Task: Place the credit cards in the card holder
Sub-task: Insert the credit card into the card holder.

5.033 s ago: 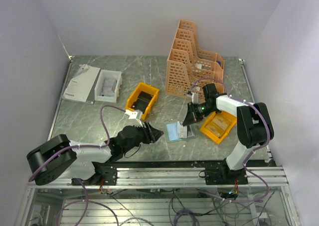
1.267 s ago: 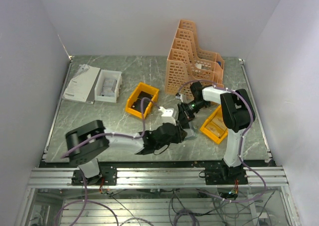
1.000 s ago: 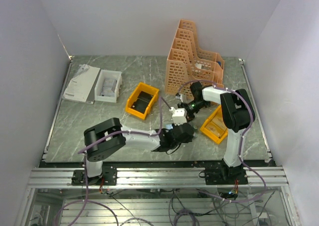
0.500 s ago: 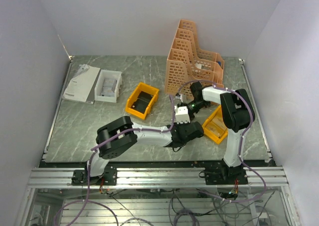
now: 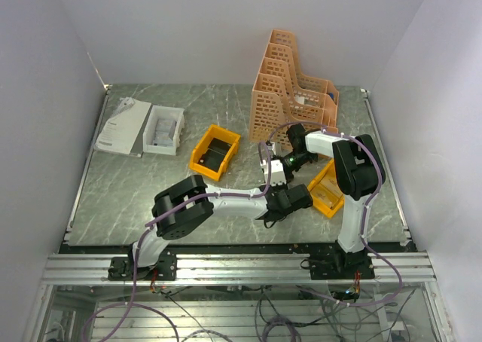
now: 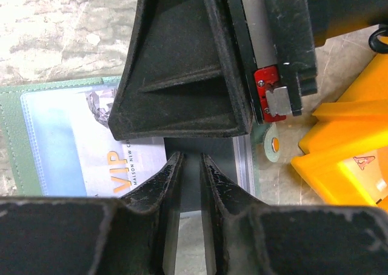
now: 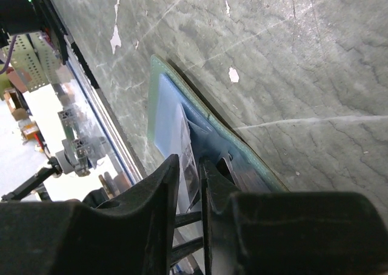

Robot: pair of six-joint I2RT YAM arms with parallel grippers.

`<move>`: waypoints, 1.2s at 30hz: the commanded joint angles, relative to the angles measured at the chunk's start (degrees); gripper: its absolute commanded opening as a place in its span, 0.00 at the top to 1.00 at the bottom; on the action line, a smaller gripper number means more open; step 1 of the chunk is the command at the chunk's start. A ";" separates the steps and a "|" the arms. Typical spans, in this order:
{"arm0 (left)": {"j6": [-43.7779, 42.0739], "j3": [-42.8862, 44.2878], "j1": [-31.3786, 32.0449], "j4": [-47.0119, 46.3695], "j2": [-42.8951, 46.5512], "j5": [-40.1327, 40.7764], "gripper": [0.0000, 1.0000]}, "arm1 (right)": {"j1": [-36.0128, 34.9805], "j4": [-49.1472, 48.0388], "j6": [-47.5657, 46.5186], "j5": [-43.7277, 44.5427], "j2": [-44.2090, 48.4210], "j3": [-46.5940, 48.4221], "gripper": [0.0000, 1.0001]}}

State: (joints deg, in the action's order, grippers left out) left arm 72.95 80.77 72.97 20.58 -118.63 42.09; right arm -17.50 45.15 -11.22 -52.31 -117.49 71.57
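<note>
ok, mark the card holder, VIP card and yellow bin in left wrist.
card holder (image 6: 11,135): left wrist view, green left border.
VIP card (image 6: 79,154): left wrist view, printed face.
yellow bin (image 6: 327,166): left wrist view, outer wall.

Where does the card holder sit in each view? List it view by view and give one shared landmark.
Left wrist: card holder at left-centre, open, green edge and clear pocket showing.
Right wrist: centre-left, lying open on the table.
Top external: hidden beneath the left gripper.
Landmark: the nearer yellow bin, just right of it in top and left wrist views.
</note>
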 commanded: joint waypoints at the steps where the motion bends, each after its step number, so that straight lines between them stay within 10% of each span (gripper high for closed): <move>1: 2.59 1.40 -0.44 4.83 -1.29 3.16 0.70 | -0.48 -0.62 -0.27 0.69 -1.60 -0.04 0.79; 20: 6.24 1.57 -1.01 9.16 -0.21 6.32 0.59 | -0.43 -0.31 -0.94 0.17 -0.63 0.19 0.67; 36: -11.78 -15.02 0.63 -7.02 16.38 -0.50 0.62 | -0.29 -1.65 -3.07 2.24 6.86 -1.41 0.64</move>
State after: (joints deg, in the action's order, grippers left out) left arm 67.94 69.32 72.84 19.62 -106.21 43.05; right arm -17.80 44.66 -12.27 -50.96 -113.01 70.76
